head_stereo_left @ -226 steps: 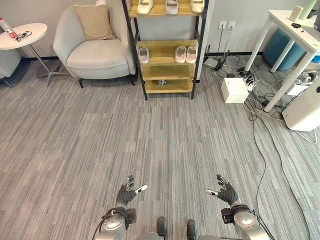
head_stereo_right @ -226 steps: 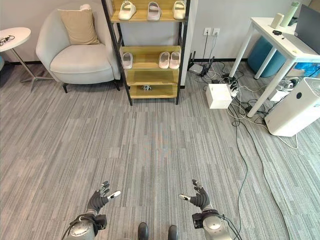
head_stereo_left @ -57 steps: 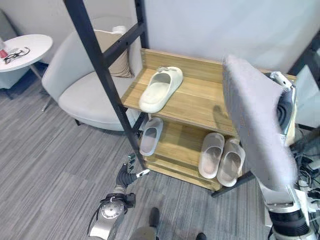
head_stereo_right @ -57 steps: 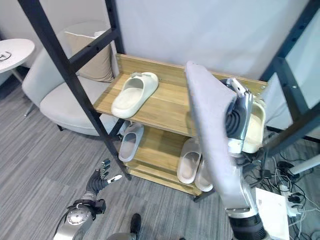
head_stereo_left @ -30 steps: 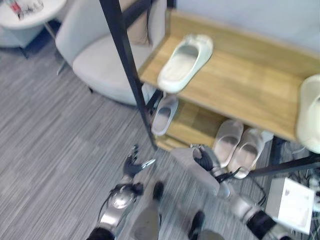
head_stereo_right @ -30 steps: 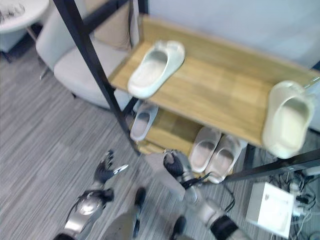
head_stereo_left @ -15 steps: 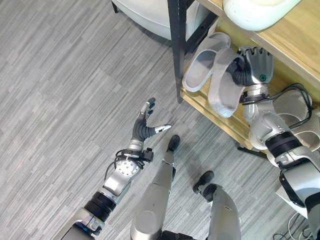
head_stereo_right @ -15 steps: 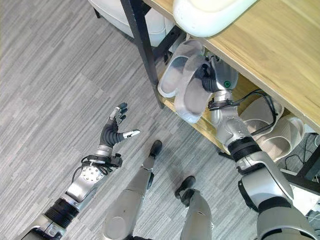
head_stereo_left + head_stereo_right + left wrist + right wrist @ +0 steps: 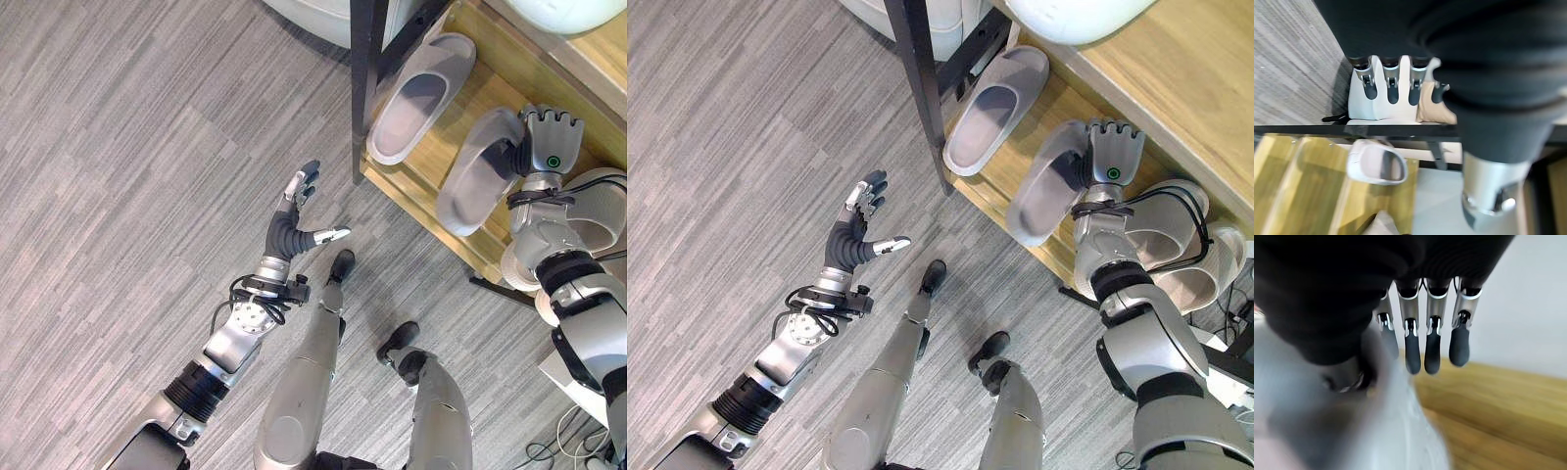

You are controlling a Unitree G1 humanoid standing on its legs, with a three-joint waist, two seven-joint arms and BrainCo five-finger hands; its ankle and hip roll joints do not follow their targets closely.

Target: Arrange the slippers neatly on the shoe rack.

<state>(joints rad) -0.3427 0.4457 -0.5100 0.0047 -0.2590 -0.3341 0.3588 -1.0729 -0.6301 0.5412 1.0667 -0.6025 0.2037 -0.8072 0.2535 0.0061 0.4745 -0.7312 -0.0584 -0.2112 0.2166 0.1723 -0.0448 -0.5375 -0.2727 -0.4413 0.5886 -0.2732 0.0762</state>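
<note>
My right hand (image 9: 551, 139) is shut on a grey slipper (image 9: 476, 172) and holds it tilted, toe down, over the front of the shoe rack's low wooden shelf (image 9: 498, 57). In the right wrist view the grey slipper (image 9: 1352, 431) lies under the hand. A second grey slipper (image 9: 419, 96) lies flat on that shelf just to the left, beside the black post (image 9: 366, 88). My left hand (image 9: 292, 227) hangs open over the floor, apart from the rack, holding nothing.
A pale pair of slippers (image 9: 613, 194) sits on the same shelf behind my right arm. A cream slipper (image 9: 1080, 16) rests on the shelf above. A white armchair (image 9: 1380, 104) stands left of the rack. Grey plank floor (image 9: 118, 196) spreads to the left.
The camera has shifted. My right hand has carried the grey slipper to the right, away from the other grey slipper, and further onto the shelf. My left hand has risen a little.
</note>
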